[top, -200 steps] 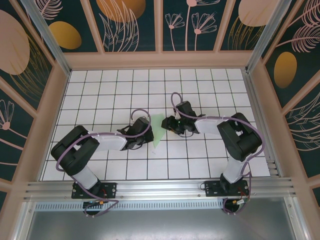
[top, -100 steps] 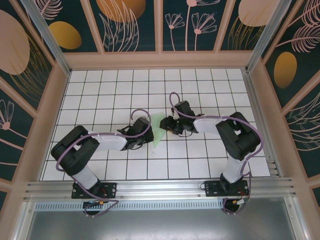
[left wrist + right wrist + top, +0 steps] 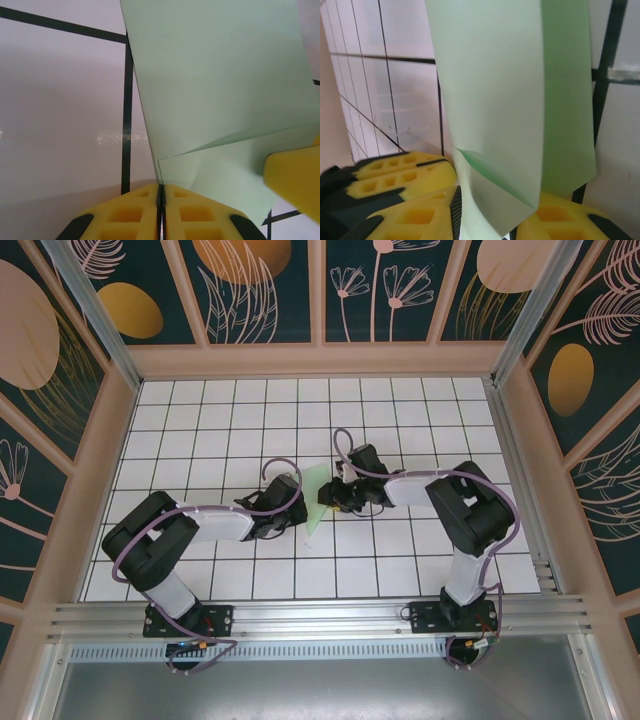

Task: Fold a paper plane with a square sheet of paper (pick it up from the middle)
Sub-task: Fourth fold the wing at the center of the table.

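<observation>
Sheet of paper (image 3: 215,75): pale mint, partly folded, one flap creased over another. It sits mid-table on the white grid table (image 3: 200,420), between my two grippers, and in the right wrist view it rises off the surface rather than lying flat.

Left gripper (image 3: 161,192): yellow fingers pressed together, no gap at the seam. The folded edge of the sheet runs straight into that seam, so I judge it clamped on the paper at a near corner.

Right gripper (image 3: 487,220): pads stand apart with the sheet hanging down between them. Whether either pad actually bites, I cannot tell; the paper hides the contact.

Handling, as I judge it:
- Very light and thin; it bows under its own weight.
- It takes a crease readily, so any stray pinch will leave a mark.
- The ribbed black pads should hold it without slip, but pulling the arms apart could tear it at the fold.
- Best hold is on doubled layers beside a crease, where it is stiffest, not on a single loose flap.
- Keep both holds near each other so the span between stays taut.
</observation>
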`<act>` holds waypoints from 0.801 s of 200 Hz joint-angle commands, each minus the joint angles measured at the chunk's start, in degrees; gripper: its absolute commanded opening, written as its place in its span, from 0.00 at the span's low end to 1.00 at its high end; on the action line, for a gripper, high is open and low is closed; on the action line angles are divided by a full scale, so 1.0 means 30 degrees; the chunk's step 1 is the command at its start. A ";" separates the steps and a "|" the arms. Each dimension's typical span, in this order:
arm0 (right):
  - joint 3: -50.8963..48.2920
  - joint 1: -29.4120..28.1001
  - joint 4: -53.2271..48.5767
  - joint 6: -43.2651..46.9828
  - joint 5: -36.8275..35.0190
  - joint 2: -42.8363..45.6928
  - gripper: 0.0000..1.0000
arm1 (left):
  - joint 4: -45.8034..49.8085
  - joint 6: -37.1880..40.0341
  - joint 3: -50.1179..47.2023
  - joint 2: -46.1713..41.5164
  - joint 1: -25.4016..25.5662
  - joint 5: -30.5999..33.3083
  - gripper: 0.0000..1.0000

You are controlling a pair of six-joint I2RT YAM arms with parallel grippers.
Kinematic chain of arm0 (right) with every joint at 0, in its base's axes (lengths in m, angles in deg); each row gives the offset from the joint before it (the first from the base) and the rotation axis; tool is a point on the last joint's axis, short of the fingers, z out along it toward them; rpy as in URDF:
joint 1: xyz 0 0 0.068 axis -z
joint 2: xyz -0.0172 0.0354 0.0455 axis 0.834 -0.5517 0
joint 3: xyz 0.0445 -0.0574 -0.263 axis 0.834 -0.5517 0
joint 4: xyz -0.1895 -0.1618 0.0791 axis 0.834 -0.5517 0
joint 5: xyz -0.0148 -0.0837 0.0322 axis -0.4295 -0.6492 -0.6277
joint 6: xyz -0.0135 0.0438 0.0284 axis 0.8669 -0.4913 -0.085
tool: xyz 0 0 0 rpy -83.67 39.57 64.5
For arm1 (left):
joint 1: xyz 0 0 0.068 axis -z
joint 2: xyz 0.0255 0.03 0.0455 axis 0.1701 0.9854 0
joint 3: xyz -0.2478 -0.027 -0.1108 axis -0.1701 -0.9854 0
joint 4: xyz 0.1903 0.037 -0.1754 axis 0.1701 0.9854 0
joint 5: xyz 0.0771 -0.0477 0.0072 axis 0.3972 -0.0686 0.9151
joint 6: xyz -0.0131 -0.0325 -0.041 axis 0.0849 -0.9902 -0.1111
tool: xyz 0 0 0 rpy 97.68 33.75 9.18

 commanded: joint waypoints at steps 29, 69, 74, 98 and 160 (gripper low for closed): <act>0.1010 0.0592 -0.0394 0.2431 0.1832 -0.0937 0.29 | 0.0631 0.0152 -0.0339 0.0149 0.0004 -0.0049 0.13; 0.1114 0.0997 -0.0345 0.2624 0.2276 -0.1128 0.22 | 0.0651 0.0235 -0.0335 0.0121 0.0006 -0.0110 0.13; 0.1134 0.0990 -0.0337 0.2628 0.2286 -0.1141 0.21 | 0.0653 0.0233 -0.0330 0.0119 0.0008 -0.0084 0.13; 0.0955 0.0994 -0.0129 0.2263 0.2120 -0.0932 0.09 | 0.0652 0.0267 -0.0273 -0.0040 0.0007 -0.0095 0.13; -0.1690 0.0933 0.0962 -0.1153 -0.3510 0.3931 0.00 | 0.1597 0.1356 0.0615 -0.2884 0.0008 0.1014 0.30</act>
